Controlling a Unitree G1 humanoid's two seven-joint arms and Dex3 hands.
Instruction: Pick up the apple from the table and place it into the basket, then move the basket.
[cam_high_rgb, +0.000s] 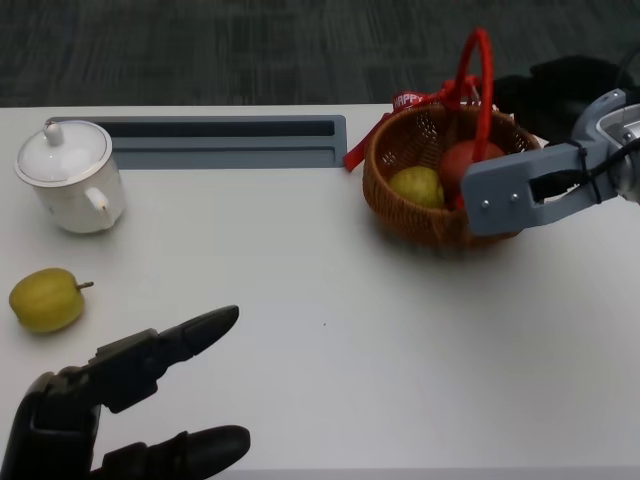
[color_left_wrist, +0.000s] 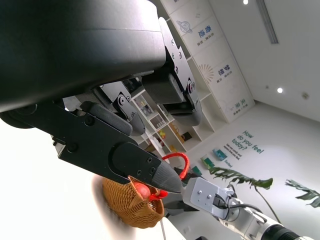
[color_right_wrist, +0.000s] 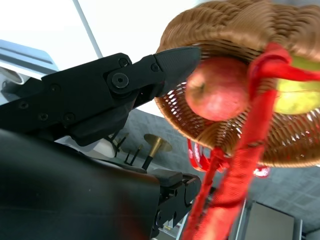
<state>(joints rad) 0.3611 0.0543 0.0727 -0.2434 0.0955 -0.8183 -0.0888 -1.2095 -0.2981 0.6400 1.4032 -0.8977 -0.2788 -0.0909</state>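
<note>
A woven basket (cam_high_rgb: 425, 215) with a red handle (cam_high_rgb: 478, 80) stands at the table's far right. It holds a red apple (cam_high_rgb: 468, 160) and a yellow-green apple (cam_high_rgb: 418, 186). My right hand (color_right_wrist: 90, 115) reaches in from the right; in the head view the grey wrist bracket (cam_high_rgb: 520, 195) hides it. Its fingers are open at the basket's rim, clear of the red apple (color_right_wrist: 217, 87). Another yellow-green apple (cam_high_rgb: 45, 300) lies on the table at the near left. My left hand (cam_high_rgb: 120, 400) hovers just right of it, fingers apart and holding nothing.
A white lidded pot (cam_high_rgb: 70, 175) stands at the far left. A grey recessed strip (cam_high_rgb: 220, 142) runs along the back of the white table (cam_high_rgb: 400, 330). Dark floor lies beyond the far edge.
</note>
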